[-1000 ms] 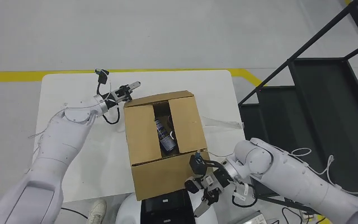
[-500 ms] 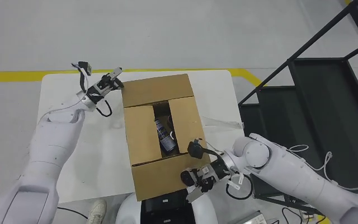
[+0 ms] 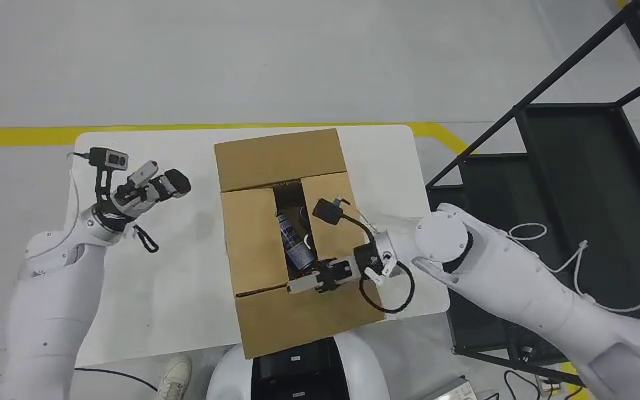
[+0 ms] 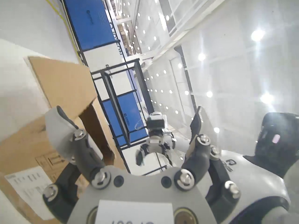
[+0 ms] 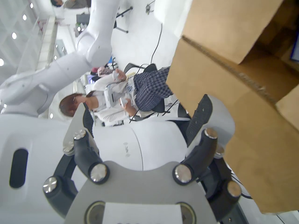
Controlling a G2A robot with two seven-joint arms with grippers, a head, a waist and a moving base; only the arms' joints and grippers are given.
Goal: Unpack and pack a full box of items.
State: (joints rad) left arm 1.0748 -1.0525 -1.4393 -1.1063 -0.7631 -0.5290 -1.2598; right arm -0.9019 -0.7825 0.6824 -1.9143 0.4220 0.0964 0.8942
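A cardboard box [image 3: 255,245] stands in the middle of the white table [image 3: 390,165], its far flap [image 3: 280,158] and near flap [image 3: 300,315] folded outward. The two side flaps lie half over the opening, and through the gap shows a dark blue can [image 3: 293,245] among other items. My left gripper [image 3: 165,185] hangs open over the table left of the box, empty; its wrist view [image 4: 128,127] shows the box [image 4: 60,82] beside it. My right gripper [image 3: 310,283] is open at the near edge of the opening, with a cardboard flap [image 5: 245,122] against one finger.
Bare table lies left of the box and along the far right corner. A black metal shelf rack stands just off the table's right side. A yellow floor line [image 3: 40,135] runs behind the table.
The far flap swung outward and now lies open. My left gripper pulled away from it to the left. My right gripper rose from below the front edge onto the near rim of the opening.
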